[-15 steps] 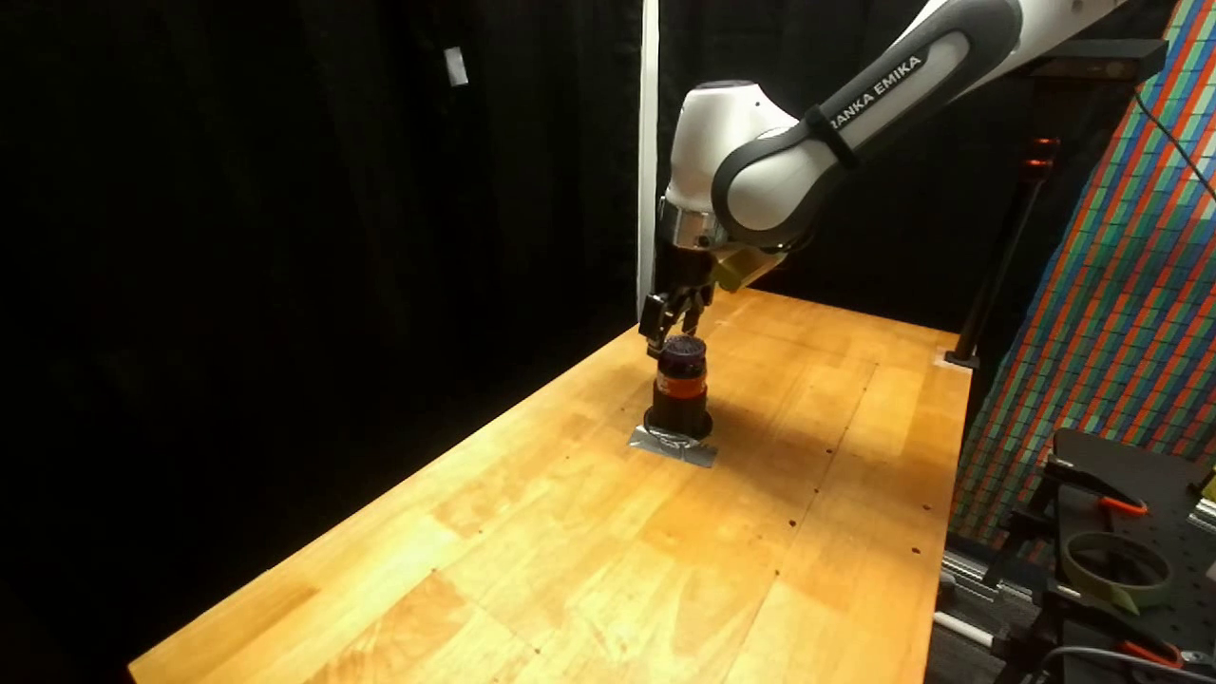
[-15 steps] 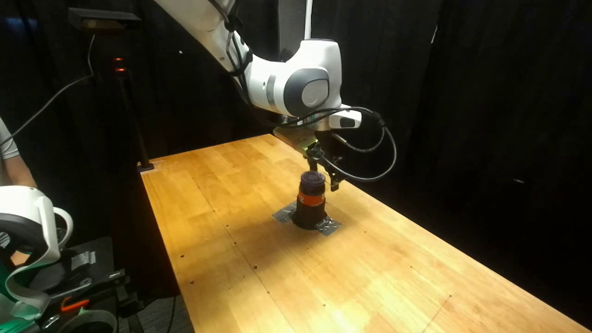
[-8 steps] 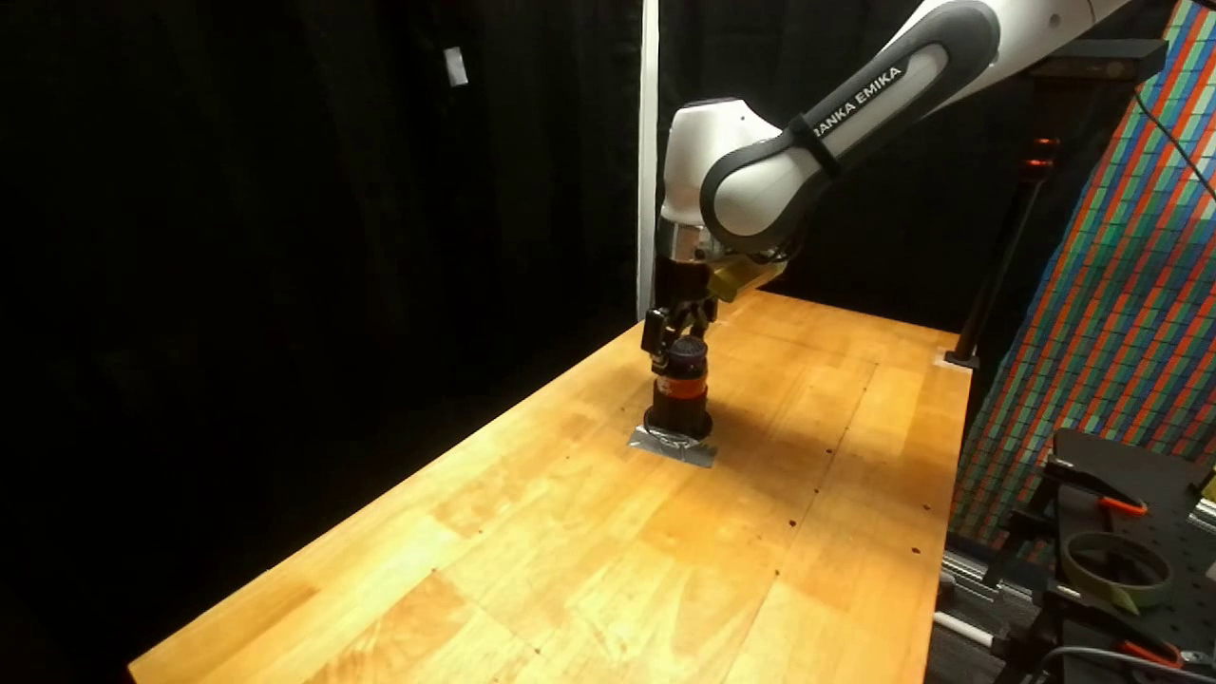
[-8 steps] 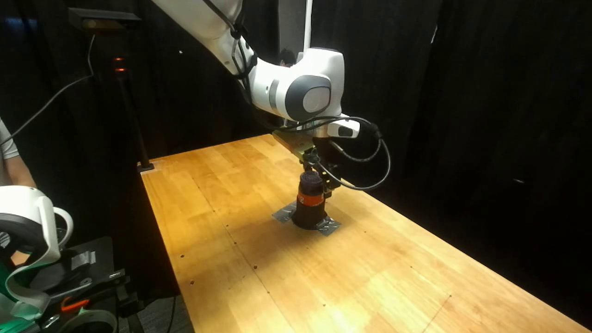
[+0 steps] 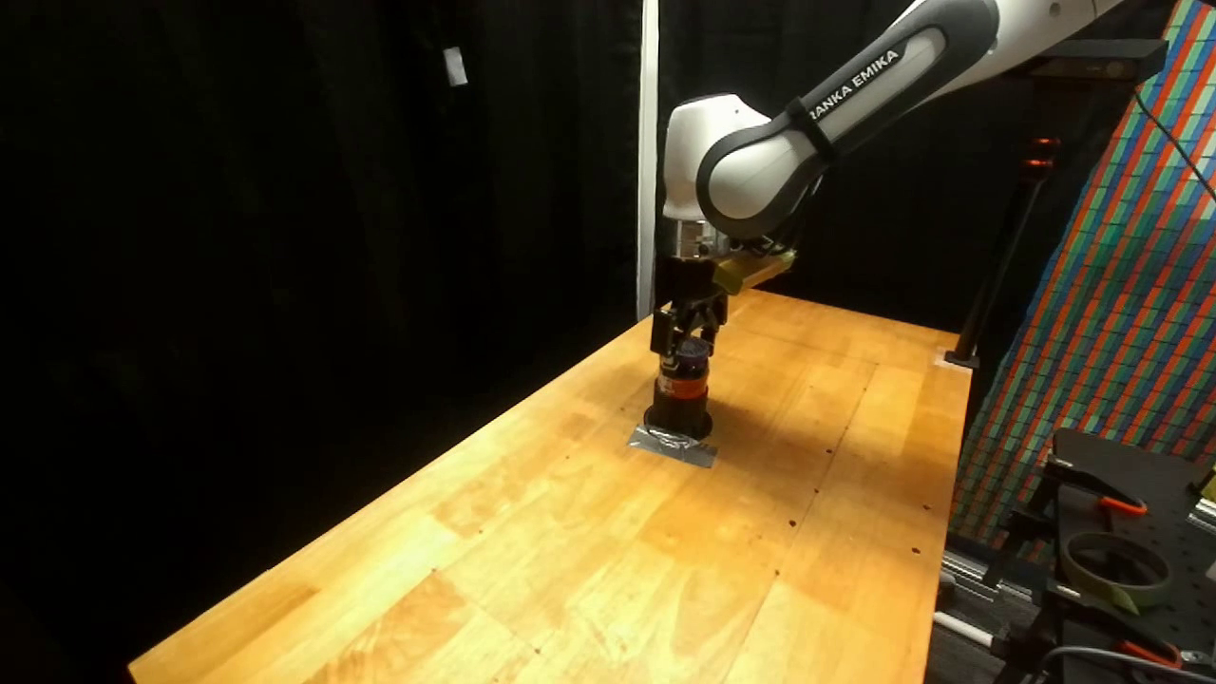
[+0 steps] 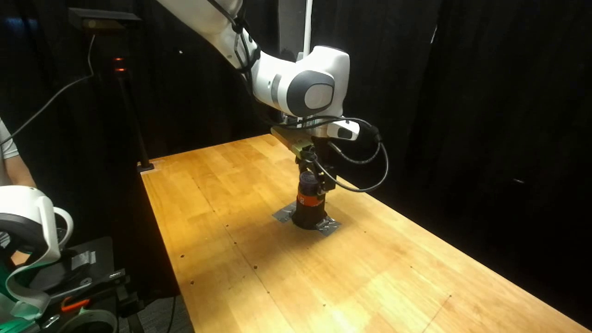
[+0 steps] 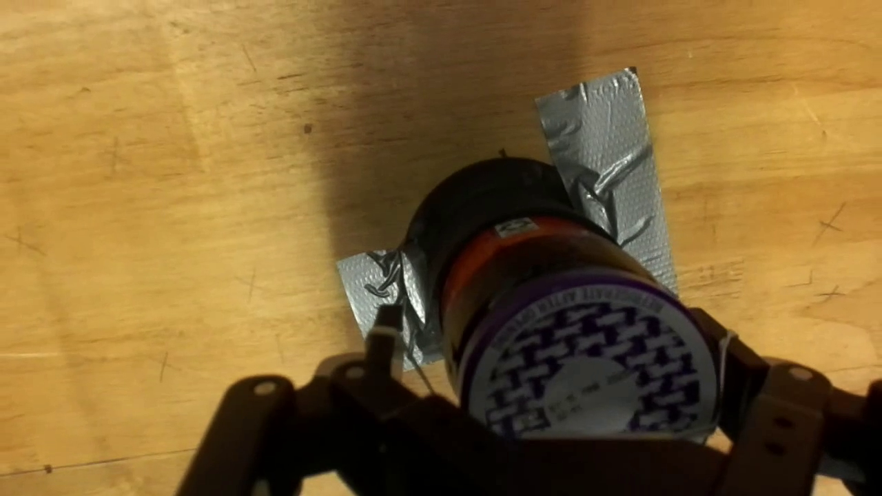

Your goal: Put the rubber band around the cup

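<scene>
Silver tape strips [image 7: 610,131] flank black base [image 7: 482,193] below jaws on wooden table [image 7: 172,207]; cup [image 7: 582,324] upright above base, lid [image 7: 592,375] between widely parted jaws. Thin rubber band [image 7: 384,332] on fingertips [image 7: 389,318], partly hidden. Arm [image 5: 760,185] bent, gripper [image 7: 548,327] pointing down.

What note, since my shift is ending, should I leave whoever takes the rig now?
Gripper: open, straddling the top of the cup.
Cup: standing in a black base taped to the table.
Rubber band: probably the pale bits at the gripper's tips.
Done: gripper in place over the cup; band around it unconfirmed.
Left: confirm the band's path, then probably release it around the cup.
</scene>
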